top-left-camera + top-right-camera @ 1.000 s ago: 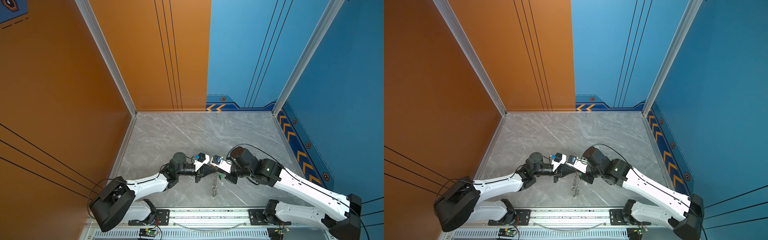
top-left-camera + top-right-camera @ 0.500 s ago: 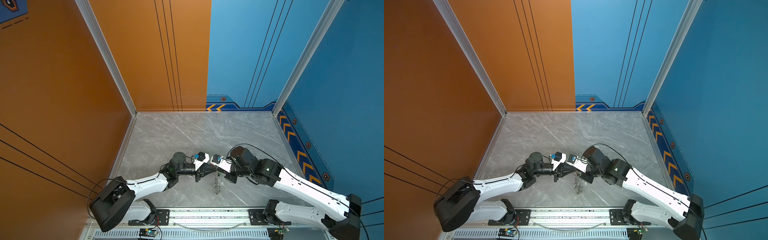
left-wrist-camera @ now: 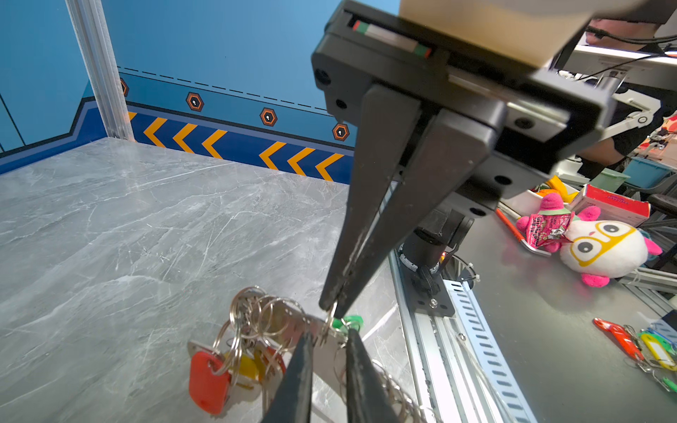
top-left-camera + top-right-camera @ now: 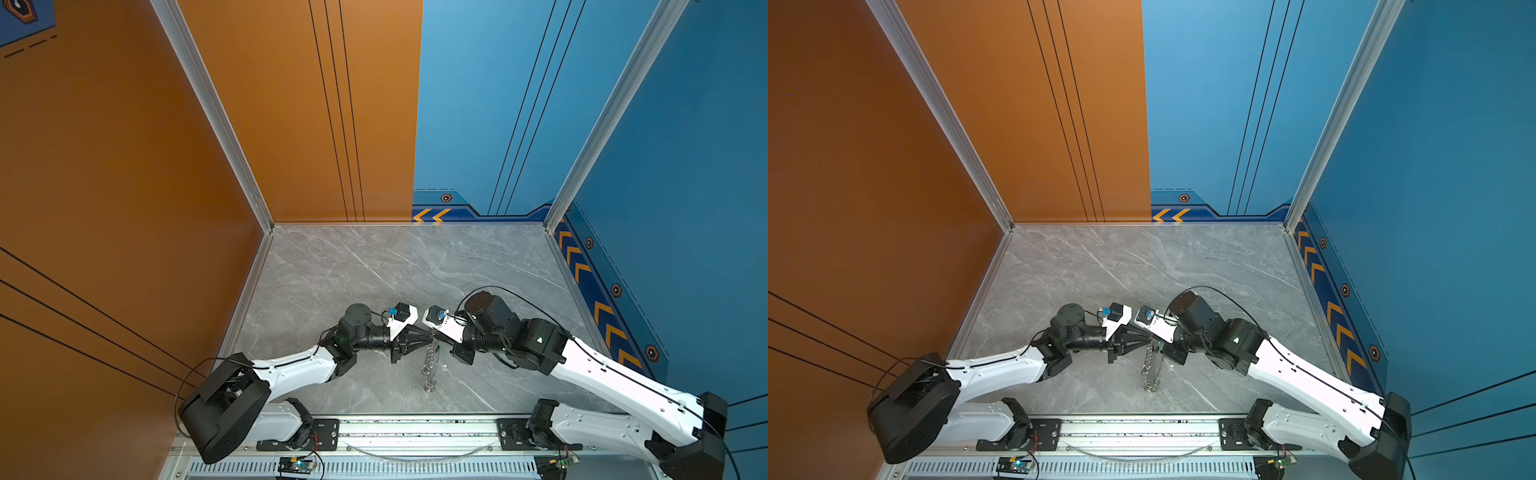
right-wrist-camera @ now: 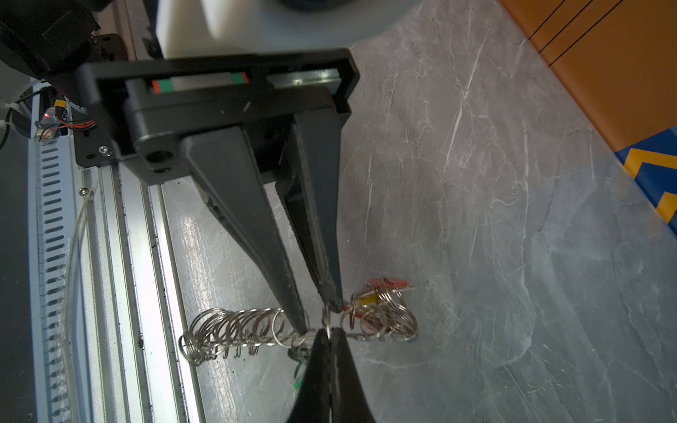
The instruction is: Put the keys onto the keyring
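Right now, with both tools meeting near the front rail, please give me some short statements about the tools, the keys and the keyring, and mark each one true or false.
1. The right tool is shut on a small wire ring. True.
2. The left tool is clamped fully shut. False: its fingers stand apart.
3. A key with a red tag sits next to one with a yellow tag. True.
4. The keyring lies in the far back corner of the table. False: it is at the tools, near the front rail.
5. Every ring on the keyring carries a key. False: a long row of rings is bare.
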You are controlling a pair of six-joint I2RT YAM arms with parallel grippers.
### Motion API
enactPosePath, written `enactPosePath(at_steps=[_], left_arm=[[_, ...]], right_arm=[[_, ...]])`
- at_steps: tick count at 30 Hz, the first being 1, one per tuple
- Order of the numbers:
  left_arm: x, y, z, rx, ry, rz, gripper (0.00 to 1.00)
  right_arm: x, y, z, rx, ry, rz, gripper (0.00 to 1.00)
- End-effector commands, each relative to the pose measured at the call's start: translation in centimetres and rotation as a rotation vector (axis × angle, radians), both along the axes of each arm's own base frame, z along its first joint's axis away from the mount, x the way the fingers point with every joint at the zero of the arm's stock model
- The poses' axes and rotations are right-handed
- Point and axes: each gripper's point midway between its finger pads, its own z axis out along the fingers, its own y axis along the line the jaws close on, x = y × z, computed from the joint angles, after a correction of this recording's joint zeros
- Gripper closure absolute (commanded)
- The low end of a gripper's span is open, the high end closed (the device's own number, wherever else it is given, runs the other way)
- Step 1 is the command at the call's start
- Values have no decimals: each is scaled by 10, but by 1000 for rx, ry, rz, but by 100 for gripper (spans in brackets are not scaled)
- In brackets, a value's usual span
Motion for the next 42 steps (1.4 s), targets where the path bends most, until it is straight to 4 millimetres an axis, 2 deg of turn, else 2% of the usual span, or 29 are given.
enactPosePath(at_steps=[1, 7, 12, 15, 17, 21, 24, 29, 37, 42], left_arm=[[-2, 1, 7, -29, -4, -24, 85], [-2, 0, 9, -33, -3, -26, 91], [-2, -1, 9, -33, -1, -29, 99], [1, -1, 9, -33, -3, -15, 100], [4, 0, 9, -33, -6, 4, 100], [12, 2, 9, -31, -17, 58, 100], [14, 4, 12, -46, -35, 86, 100], [19, 7, 21, -90, -50, 122, 100], [21, 9, 42, -244, -38, 133, 100], [21, 6, 43, -258, -31, 114, 100]], right_arm=[[1, 8, 15, 83, -21, 10, 100], [-1, 10, 13, 80, -10, 21, 100], [0, 10, 13, 78, -15, 14, 100], [4, 9, 14, 80, -17, -10, 100], [6, 8, 15, 88, -17, -30, 93], [15, 1, 24, 145, -32, -114, 71], [25, -10, 36, 228, -47, -201, 64], [29, -21, 35, 312, -19, -246, 66], [28, -13, 21, 364, 39, -221, 77], [28, -11, 17, 373, 45, -211, 80]])
